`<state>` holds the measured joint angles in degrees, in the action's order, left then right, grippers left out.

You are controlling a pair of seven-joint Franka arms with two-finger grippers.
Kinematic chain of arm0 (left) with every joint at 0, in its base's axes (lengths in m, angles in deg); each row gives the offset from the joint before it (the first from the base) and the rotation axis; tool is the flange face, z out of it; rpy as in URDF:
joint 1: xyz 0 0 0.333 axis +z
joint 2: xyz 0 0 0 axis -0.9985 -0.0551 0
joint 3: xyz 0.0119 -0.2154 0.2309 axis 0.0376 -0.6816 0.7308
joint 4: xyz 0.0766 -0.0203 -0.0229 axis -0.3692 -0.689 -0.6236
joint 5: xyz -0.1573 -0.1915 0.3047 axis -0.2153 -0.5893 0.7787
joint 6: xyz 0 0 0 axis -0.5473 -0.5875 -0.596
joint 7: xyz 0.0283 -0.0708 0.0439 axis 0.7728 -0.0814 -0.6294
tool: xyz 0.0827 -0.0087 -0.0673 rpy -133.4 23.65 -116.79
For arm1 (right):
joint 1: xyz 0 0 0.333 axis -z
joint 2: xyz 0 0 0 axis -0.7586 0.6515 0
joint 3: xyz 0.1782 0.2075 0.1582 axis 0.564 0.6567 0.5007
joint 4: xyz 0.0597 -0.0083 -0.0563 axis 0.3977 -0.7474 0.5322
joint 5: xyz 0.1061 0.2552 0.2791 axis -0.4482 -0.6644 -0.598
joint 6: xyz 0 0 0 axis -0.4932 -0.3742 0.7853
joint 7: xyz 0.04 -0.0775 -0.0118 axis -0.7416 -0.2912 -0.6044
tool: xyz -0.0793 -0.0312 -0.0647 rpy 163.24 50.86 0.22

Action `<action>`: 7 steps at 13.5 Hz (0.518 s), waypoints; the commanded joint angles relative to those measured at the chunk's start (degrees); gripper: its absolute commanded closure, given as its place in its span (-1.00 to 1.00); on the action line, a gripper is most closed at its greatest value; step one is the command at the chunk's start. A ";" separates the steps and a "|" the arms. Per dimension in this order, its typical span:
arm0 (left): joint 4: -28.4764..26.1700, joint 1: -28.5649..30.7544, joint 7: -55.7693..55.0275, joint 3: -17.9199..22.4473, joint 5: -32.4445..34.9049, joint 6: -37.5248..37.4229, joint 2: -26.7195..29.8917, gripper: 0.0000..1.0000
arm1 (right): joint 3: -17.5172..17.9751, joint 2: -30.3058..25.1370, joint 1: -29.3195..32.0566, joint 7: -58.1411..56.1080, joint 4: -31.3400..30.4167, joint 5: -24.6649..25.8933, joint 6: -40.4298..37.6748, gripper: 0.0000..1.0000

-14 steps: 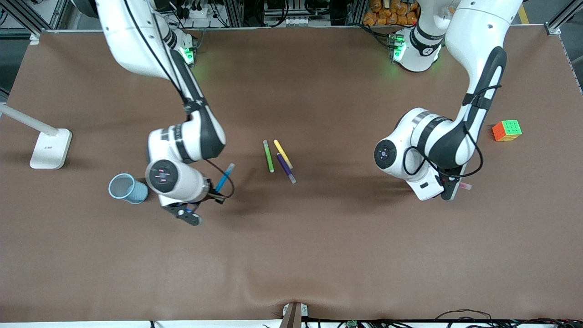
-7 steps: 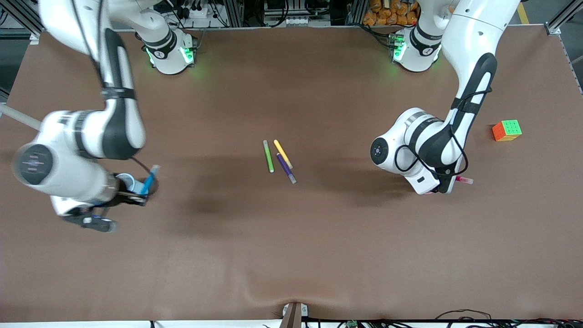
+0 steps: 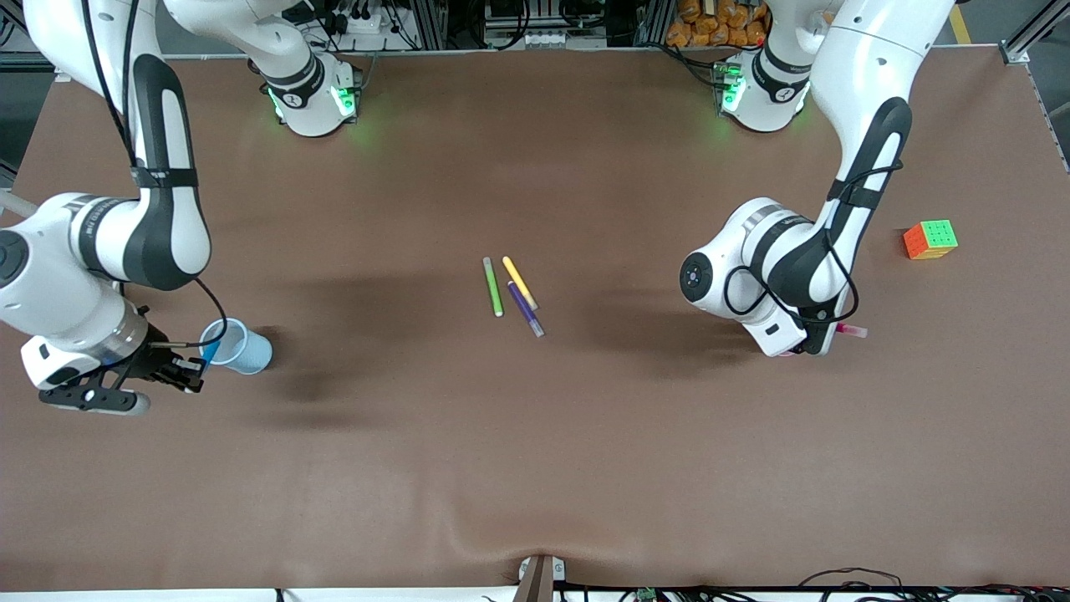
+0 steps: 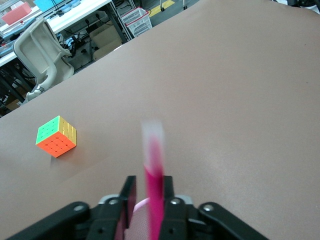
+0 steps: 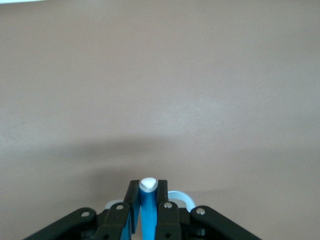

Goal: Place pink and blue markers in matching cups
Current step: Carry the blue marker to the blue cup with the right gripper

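Right gripper (image 3: pixel 188 372) is clamping the blue marker (image 3: pixel 210 349) at the blue cup's (image 3: pixel 242 347) 7 o'clock rim.
Left gripper (image 4: pixel 148 186) is releasing the pink marker (image 4: pixel 154 175), cube (image 3: pixel 929 239) sitting at its 1 o'clock.

— What's the setting here?
— A broad table under a brown matte cloth (image 3: pixel 535 468), rippled at the edge nearest the front camera. Aluminium framing (image 3: pixel 435 25) and cables run along the top edge.
— And past the table?
— In the left wrist view, a cream office chair (image 4: pixel 42 55), white workbenches (image 4: pixel 65 17) and a white wire basket (image 4: pixel 136 21).
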<state>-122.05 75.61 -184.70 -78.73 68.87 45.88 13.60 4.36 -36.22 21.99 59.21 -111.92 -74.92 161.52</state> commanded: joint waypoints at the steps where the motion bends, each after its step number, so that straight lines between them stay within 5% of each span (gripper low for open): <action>1: -0.37 0.33 -0.64 -0.46 1.01 -0.40 1.15 0.19 | 0.27 -3.34 0.90 -3.86 -4.86 0.52 5.40 1.00; 7: 0.59 0.42 1.10 -0.73 0.22 -0.40 2.73 0.12 | 0.45 -3.95 0.55 -8.61 -12.85 0.08 19.73 1.00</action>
<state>-121.22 75.62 -184.63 -78.80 68.87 45.88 14.23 4.21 -37.25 22.64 52.25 -119.74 -74.93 177.17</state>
